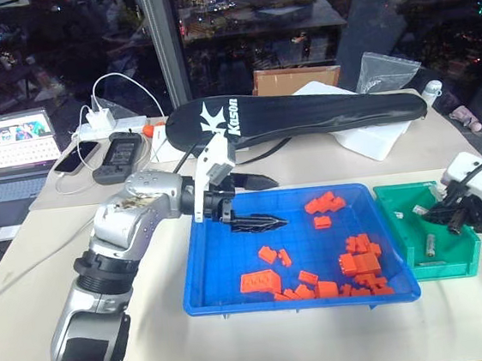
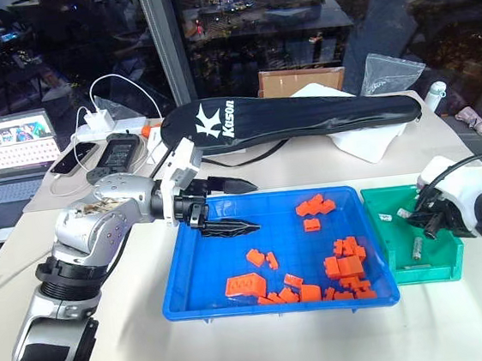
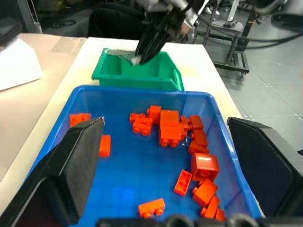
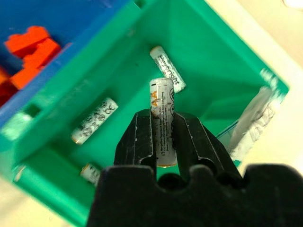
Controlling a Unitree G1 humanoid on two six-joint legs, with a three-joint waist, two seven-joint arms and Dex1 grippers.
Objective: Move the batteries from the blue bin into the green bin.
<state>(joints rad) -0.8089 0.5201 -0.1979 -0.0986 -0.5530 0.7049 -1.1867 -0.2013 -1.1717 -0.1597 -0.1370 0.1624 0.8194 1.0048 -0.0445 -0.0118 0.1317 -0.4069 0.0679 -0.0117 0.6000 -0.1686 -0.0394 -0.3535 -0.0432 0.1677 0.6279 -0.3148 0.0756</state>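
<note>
The right gripper (image 4: 161, 137) is hanging over the green bin (image 1: 400, 215), its fingers (image 4: 137, 139) clenching an upright battery (image 4: 162, 106) between them. Three more batteries are lying on the green bin's floor: one (image 4: 94, 120) near the wall next to the blue bin (image 1: 227, 294), one (image 4: 166, 67) toward the far corner, and one (image 4: 90, 173) partly hidden by the gripper. The green bin is sitting just beside the blue bin on the pale tabletop (image 1: 462, 312). The left gripper (image 1: 258, 223) is hovering over the far left part of the blue bin with its fingers (image 3: 80, 161) spread wide and nothing between them. Orange bricks (image 1: 357, 263) are lying scattered across the blue bin, mostly along its near and right sides; no battery is showing among them. Behind the bins, a long black racket cover (image 1: 303, 118) is lying across the tabletop, with a cardboard box (image 1: 295, 78), a clear plastic bag (image 1: 385, 70), a laptop (image 1: 14, 153), a phone (image 1: 76, 156) and a white charger (image 1: 101, 119) around it.
</note>
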